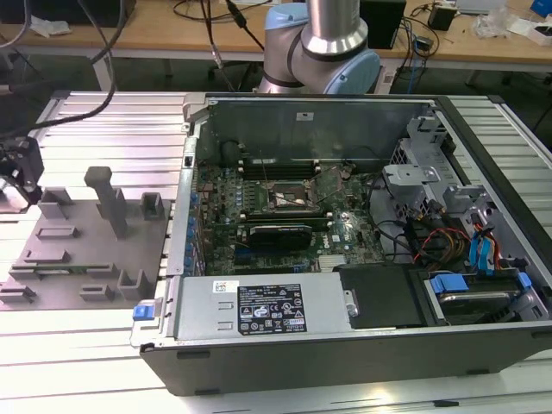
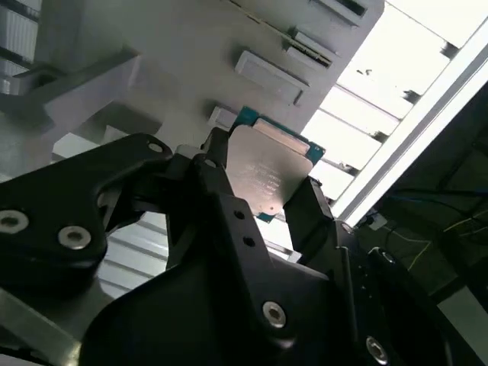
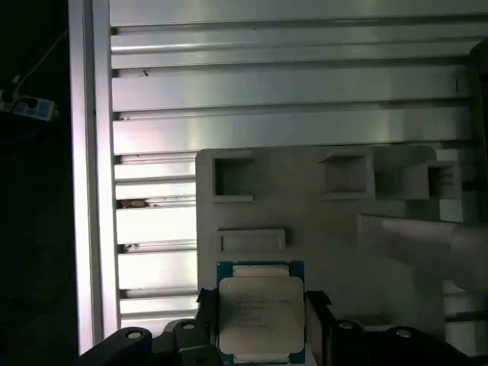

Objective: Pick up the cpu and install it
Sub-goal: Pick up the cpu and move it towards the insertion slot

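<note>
Ribbed aluminium table point(image 3: 305, 76), grey fixture plate point(image 3: 320, 229) on it. At lower centre of the first wrist view, my gripper point(image 3: 261, 328) clamps the cpu point(image 3: 261, 305) by two opposite edges over that plate. I judge this the pick-up; the chip must stay level. The open computer case point(image 1: 345, 259) waits at the exterior view's right.

Robotics lab or workshop is indicated. A robot arm point(image 1: 319, 43) is mounted behind a slotted aluminium table point(image 1: 103, 129). An opened computer case point(image 1: 345, 360) and a grey parts holder point(image 1: 78, 259) are laid out on it. Wooden benches point(image 1: 155, 39) strewn with cables point(image 1: 205, 12) are seen along the top of the frame.
</note>
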### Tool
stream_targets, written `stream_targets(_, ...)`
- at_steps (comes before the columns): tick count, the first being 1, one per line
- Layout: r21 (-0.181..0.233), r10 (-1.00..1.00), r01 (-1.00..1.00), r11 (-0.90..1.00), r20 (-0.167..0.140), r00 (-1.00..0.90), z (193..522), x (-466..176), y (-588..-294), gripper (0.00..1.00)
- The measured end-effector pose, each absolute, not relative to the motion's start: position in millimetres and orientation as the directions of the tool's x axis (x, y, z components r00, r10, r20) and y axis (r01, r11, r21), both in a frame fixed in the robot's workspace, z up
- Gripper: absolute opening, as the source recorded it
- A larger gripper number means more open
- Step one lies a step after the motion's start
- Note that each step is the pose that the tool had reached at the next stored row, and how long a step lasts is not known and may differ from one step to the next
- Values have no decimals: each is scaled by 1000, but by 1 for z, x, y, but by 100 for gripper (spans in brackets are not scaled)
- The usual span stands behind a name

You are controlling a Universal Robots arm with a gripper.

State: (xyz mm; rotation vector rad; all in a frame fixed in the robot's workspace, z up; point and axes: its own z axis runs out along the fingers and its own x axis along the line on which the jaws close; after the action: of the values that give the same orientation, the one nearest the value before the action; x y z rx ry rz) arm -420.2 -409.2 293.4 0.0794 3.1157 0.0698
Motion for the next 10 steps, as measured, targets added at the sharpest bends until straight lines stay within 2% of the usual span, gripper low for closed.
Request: stream_targets(10, 45, 52, 51, 998, -23, -998, 346, -419, -409, 54)
